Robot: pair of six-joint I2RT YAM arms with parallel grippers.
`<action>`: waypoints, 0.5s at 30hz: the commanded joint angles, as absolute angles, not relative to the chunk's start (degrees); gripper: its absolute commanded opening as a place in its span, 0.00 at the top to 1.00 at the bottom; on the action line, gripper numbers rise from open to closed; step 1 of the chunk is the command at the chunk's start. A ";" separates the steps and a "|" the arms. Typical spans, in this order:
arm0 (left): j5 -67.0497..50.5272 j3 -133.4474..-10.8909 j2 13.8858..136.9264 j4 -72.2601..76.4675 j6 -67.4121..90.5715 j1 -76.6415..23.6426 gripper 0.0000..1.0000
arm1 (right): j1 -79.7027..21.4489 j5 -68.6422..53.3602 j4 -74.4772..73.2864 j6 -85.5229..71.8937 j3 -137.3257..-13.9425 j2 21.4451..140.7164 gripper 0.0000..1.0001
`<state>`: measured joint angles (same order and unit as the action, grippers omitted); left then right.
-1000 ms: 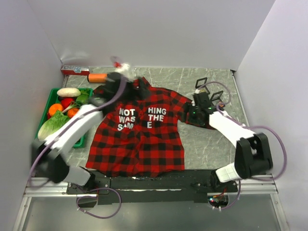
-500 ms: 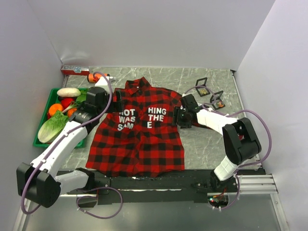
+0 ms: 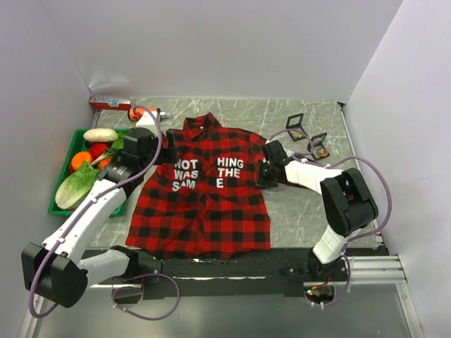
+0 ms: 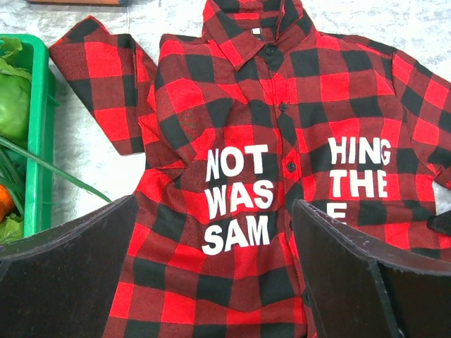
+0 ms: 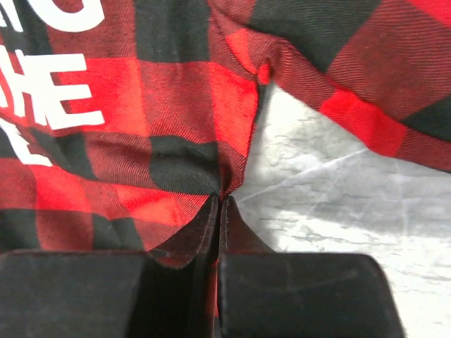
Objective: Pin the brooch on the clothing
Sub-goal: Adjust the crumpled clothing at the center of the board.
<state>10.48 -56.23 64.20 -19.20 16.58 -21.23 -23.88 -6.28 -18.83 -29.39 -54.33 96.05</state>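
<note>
Watching from above, I saw the right gripper (image 3: 266, 171) finish its move. A second before, it had hung open out by the sleeve (image 5: 366, 84). Now it had slid in to the side edge of the shirt (image 3: 204, 204), just under that sleeve, and clamped down. Its wrist view showed the two fingers (image 5: 282, 296) pressed together with a fold of plaid pinched between them and bare table (image 5: 338, 197) beside.

The left gripper (image 4: 215, 204) had swung back from near the collar (image 4: 254, 28). It hovered over the shirt's other shoulder with its jaws spread wide, holding nothing.

The shirt lay flat and face up in the middle of the table, its lettering (image 4: 236, 197) showing. No brooch was on it. Two small black-framed cases (image 3: 295, 129) stood at the far right, apart from the shirt, and I could not tell what they held.

To my eye the cloth was being steadied or straightened, with the pinning yet to begin.
</note>
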 commanded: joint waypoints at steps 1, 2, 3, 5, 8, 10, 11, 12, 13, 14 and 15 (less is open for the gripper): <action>11.25 -56.51 62.23 -17.75 16.00 -21.18 0.03 | -24.08 -0.09 -22.58 -29.44 -54.85 95.28 1.00; 11.25 -56.51 62.14 -17.75 16.08 -21.18 0.04 | -23.82 2.61 -23.20 -29.53 -54.58 94.84 1.00; 11.16 -56.51 62.23 -17.75 16.08 -21.27 0.04 | -23.30 3.77 -24.16 -29.53 -54.32 93.96 1.00; 10.90 -56.60 62.31 -17.75 16.08 -21.18 0.04 | -22.50 5.18 -25.05 -29.09 -53.70 93.17 1.00; 10.37 -56.69 62.75 -17.93 16.26 -21.18 0.04 | -20.13 7.38 -26.37 -28.22 -52.65 91.67 1.00; 10.20 -56.60 62.49 -17.84 16.35 -21.18 0.04 | -17.68 8.00 -26.89 -27.43 -51.60 90.44 1.00; 10.11 -56.43 62.40 -17.58 16.35 -21.18 0.04 | -16.88 8.00 -26.89 -27.07 -51.24 89.92 1.00; 10.11 -56.34 62.32 -17.49 16.35 -21.18 0.04 | -15.83 8.09 -26.89 -26.46 -50.81 88.96 1.00; 9.93 -56.34 62.31 -17.49 16.35 -21.18 0.04 | -15.04 8.17 -26.81 -26.54 -49.93 88.42 1.00; 9.93 -56.25 62.31 -17.49 16.35 -21.18 0.04 | -12.77 7.13 -25.94 -26.46 -49.31 87.81 1.00; 9.84 -56.34 62.49 -17.49 16.43 -21.18 0.04 | -12.05 5.64 -25.23 -25.85 -48.52 86.50 1.00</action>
